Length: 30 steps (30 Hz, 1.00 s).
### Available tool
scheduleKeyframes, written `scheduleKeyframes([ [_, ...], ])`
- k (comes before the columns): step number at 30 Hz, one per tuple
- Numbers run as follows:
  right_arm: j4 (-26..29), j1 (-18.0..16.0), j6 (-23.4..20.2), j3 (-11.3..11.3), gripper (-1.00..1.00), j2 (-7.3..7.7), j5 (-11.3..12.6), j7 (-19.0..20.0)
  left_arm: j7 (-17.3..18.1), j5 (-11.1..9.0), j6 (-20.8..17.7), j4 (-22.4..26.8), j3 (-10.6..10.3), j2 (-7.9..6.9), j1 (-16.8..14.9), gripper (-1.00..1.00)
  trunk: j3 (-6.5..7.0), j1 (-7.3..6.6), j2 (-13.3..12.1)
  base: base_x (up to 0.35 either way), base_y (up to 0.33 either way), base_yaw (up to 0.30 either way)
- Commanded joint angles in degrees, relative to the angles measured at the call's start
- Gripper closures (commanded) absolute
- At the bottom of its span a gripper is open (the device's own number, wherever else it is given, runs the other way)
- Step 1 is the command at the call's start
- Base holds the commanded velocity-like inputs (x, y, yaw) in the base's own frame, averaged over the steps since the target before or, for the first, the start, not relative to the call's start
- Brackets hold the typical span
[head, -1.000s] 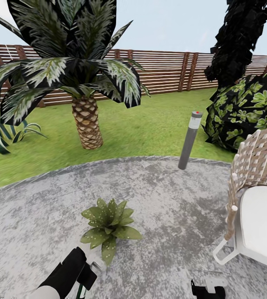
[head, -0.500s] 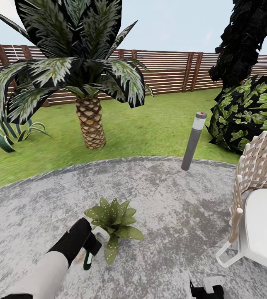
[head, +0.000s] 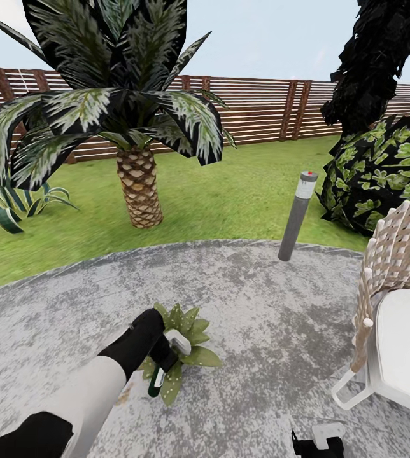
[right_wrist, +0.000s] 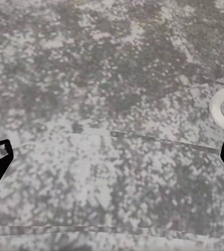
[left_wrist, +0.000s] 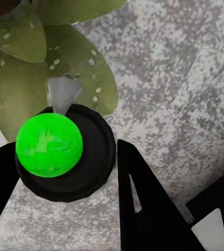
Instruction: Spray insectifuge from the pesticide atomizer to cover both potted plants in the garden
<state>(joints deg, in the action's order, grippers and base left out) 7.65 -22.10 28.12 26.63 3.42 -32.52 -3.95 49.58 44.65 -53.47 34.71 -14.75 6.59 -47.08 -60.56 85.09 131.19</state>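
Note:
One potted plant [head: 189, 334], a low rosette of speckled green leaves, sits on the round grey patio [head: 262, 305]. My left gripper [head: 165, 360] is shut on the pesticide atomizer [head: 177, 342]. The gripper's white part is over the plant's near leaves and the atomizer's dark green handle hangs below. In the left wrist view the atomizer [left_wrist: 65, 151] shows as a black round body with a bright green ball, between my black fingers [left_wrist: 143, 204], with the plant's leaves [left_wrist: 65, 68] just beyond. My right gripper [head: 319, 442] hangs open low over bare paving [right_wrist: 112, 130].
A woven chair with a white cushion [head: 402, 331] stands at the right, its white leg [right_wrist: 221, 104] near my right gripper. A grey bollard light [head: 297, 216] stands at the patio's far edge. A palm [head: 138, 191], an agave [head: 7, 203], a bush [head: 383, 172] and the slatted fence [head: 262, 111] lie beyond on the lawn.
My left arm has reached forward and to the right, carrying the atomizer from beside the plant to over its near leaves. The right gripper has stayed put.

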Motion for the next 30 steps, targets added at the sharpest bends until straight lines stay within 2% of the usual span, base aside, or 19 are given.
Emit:
scheduleKeyframes([
  [1,-0.1,0.0,0.2,0.3,-1.00,0.00,-0.6,-0.4,1.0,0.7,-0.1,0.1,-1.2,0.17,-0.4,1.00,-0.05,-0.01,0.0,0.000,0.000,0.000],
  [3,0.0,0.0,0.2,0.3,-1.00,-0.03,-0.6,-0.4,3.1,0.7,-0.9,-0.3,-3.2,0.29,-1.7,1.00,-0.05,-0.01,0.0,0.000,0.000,0.000],
  [5,0.0,0.0,0.2,0.3,-1.00,-0.07,-0.6,-0.4,4.4,0.8,-2.3,-0.5,-3.8,0.20,-2.1,1.00,-0.05,-0.01,0.0,0.000,0.000,0.000],
  [9,0.0,0.0,0.2,0.3,-1.00,-0.08,-0.6,-0.4,4.9,0.8,-2.8,-0.8,-4.2,-0.21,-2.1,1.00,-0.05,-0.01,0.0,0.000,0.000,-0.066],
  [10,0.0,0.0,0.2,0.3,-1.00,-0.08,-0.6,-0.3,5.0,0.7,-2.9,-0.9,-5.6,-0.28,-1.9,1.00,-0.05,-0.01,0.0,0.000,0.000,-0.278],
  [11,0.0,0.0,0.2,0.3,-1.00,-0.08,-0.6,-0.3,5.0,0.7,-2.9,-0.9,-5.9,-0.31,-1.9,1.00,-0.05,-0.01,0.0,0.000,0.000,-0.286],
  [16,0.0,0.0,0.2,0.2,-1.00,-0.09,-0.6,-0.3,5.0,0.7,-2.9,-0.9,-6.1,-0.43,-1.7,1.00,-0.05,-0.01,0.0,0.000,0.000,-0.225],
  [23,0.0,0.0,0.3,0.2,-1.00,-0.10,-0.6,-0.4,5.2,0.7,-3.0,-0.9,-6.0,0.17,-3.1,1.00,-0.05,-0.01,0.0,0.000,0.000,-0.014],
  [25,0.0,0.0,0.3,0.2,-1.00,-0.10,-0.6,-0.4,5.3,0.6,-3.0,-1.1,-6.1,-0.04,-3.9,1.00,-0.05,-0.01,0.0,0.000,0.000,0.000],
  [30,0.0,0.0,0.2,0.2,-1.00,-0.11,-0.6,-0.4,5.3,0.7,-3.0,-2.9,-6.3,-0.39,-3.4,1.00,-0.05,-0.01,0.0,0.000,0.000,0.000],
])
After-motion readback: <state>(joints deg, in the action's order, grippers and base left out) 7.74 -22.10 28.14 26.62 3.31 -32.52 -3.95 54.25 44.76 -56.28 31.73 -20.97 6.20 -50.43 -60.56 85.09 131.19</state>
